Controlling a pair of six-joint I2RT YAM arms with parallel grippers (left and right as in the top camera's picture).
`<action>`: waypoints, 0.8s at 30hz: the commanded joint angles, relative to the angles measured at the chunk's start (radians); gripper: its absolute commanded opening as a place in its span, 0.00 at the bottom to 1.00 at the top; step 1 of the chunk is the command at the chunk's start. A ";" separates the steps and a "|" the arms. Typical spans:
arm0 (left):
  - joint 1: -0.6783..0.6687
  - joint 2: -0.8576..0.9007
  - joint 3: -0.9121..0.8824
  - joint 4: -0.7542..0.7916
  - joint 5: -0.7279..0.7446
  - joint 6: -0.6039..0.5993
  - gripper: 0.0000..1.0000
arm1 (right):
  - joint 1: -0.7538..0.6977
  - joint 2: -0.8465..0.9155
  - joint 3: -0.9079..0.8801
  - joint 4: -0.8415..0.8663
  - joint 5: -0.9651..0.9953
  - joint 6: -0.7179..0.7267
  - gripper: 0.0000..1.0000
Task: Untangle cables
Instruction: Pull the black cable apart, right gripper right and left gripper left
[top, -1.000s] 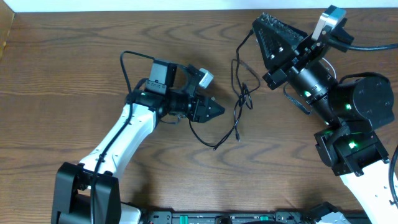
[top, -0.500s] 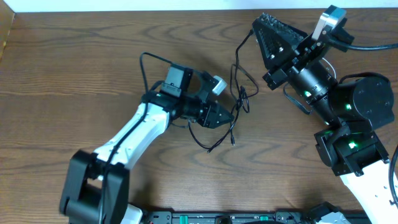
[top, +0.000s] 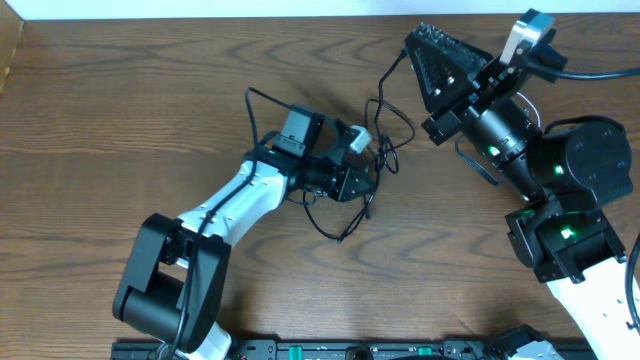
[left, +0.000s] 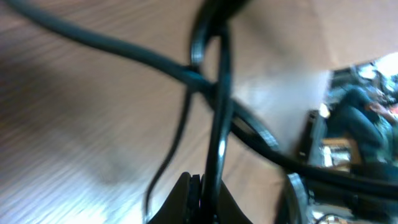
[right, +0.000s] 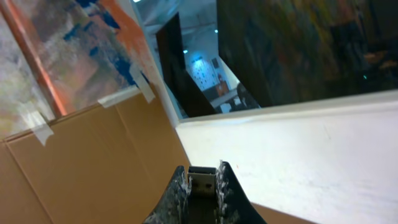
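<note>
Cables (top: 356, 213), thin and black, lie in loose loops at the middle of the brown wooden counter (top: 120, 120), between the two arms. The right arm (top: 560, 170), the bulkiest thing in the overhead view, stands at the counter's right side. It is black with green lights on its joints, and its wrist is lifted and points toward the far edge. The left arm (top: 235, 205), white with a black wrist, reaches from the near left edge to the centre and lies low over the wood.

The left jaws are pressed together on one black cord (left: 219, 118). In the left wrist view it rises straight out from between the closed tips and crosses other black strands just above them. The right jaws are together as well, held up off the counter. In the right wrist view a small dark piece (right: 202, 182) sits pinched between their tips and looks like a plug end. Overhead, one black strand climbs from the loops to that same spot. From the left jaws another strand trails toward the near edge and ends in a small tip (top: 340, 238) on the wood.
</note>
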 joint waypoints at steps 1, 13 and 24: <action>0.086 0.000 -0.001 -0.057 -0.208 -0.103 0.07 | -0.044 -0.009 0.008 -0.033 -0.004 0.007 0.01; 0.386 0.000 -0.002 -0.265 -0.562 -0.250 0.07 | -0.296 -0.139 0.008 -0.074 -0.026 0.007 0.01; 0.519 0.000 -0.002 -0.283 -0.759 -0.383 0.08 | -0.391 -0.181 0.008 -0.145 -0.025 -0.004 0.01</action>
